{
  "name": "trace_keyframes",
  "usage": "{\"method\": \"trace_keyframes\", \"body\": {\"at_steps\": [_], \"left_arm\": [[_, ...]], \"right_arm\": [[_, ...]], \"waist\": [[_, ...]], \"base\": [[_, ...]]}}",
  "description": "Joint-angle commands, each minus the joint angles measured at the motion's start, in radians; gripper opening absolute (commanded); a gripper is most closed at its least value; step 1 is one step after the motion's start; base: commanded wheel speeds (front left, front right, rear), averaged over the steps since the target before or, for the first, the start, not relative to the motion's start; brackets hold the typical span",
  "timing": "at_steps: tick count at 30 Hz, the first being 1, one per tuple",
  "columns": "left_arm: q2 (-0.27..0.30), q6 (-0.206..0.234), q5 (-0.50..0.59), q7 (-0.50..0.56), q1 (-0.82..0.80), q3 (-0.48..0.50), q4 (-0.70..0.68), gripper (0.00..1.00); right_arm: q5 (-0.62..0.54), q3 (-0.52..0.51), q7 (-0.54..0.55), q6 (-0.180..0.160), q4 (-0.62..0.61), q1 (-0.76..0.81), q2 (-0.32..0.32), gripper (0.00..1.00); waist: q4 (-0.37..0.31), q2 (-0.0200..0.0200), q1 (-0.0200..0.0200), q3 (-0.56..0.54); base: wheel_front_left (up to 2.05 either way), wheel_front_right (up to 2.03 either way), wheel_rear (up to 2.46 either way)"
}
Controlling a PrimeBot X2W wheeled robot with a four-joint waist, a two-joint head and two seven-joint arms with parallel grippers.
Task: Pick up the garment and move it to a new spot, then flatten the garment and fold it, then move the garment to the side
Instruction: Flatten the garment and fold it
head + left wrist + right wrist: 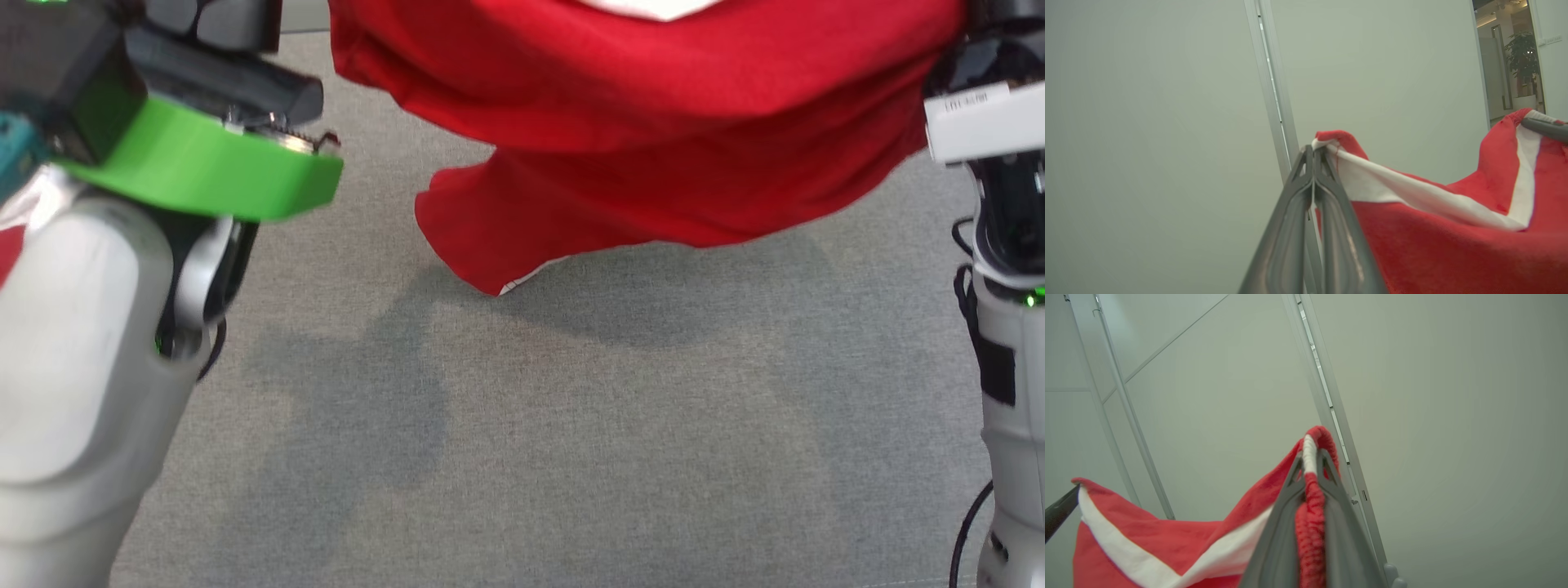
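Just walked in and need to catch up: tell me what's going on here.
The robot holds a red garment in the air, stretched between its left gripper and right gripper, jaws shut on the white-trimmed edge. The cloth sags and hangs above the grey surface, seemingly clear of it. It is not yet flattened or folded.

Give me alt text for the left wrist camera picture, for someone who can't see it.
The left gripper, fingers shut, pinches a white-trimmed corner of a red garment held up in the air. The cloth sags across to the right gripper at the right edge. Behind is a pale wall, with a potted plant through a doorway at the top right.
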Motion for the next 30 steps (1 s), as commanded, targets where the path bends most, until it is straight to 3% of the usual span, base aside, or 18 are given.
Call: {"method": "trace_keyframes", "body": {"at_steps": [1, 9, 11, 23, 30], "left_arm": [[-0.011, -0.021, -0.01, -0.011, -0.047, -0.001, 0.049, 0.0], [-0.095, -0.15, -0.029, -0.107, -0.328, -0.017, 0.441, 0.0], [-0.131, -0.184, -0.036, -0.162, -0.439, -0.012, 0.618, 0.0], [-0.207, -0.228, -0.069, -0.251, -0.675, 0.015, 1.106, 0.0], [-0.256, -0.248, -0.125, -0.271, -0.621, 0.02, 1.232, 0.0]], "right_arm": [[0.0, 0.005, 0.004, 0.0, 0.045, -0.048, 0.0, 0.0], [0.011, 0.051, -0.04, 0.0, 0.401, -0.37, 0.031, 0.0], [0.025, 0.053, -0.098, 0.0, 0.563, -0.499, 0.069, 0.0], [0.052, 0.114, -0.29, 0.0, 1.048, -0.792, 0.15, 0.0], [0.074, 0.23, -0.286, 0.0, 1.156, -0.778, 0.148, 0.0]], "waist": [[0.001, 0.0, 0.0, 0.043], [-0.002, 0.0, 0.0, 0.155], [-0.003, 0.0, 0.0, 0.18], [-0.029, 0.0, 0.0, 0.218], [-0.016, 0.0, 0.0, 0.257]], "base": [[0.0, 0.0, 0.0], [0.0, 0.0, 0.0], [0.0, 0.0, 0.0], [0.0, 0.0, 0.0], [0.0, 0.0, 0.0]]}}
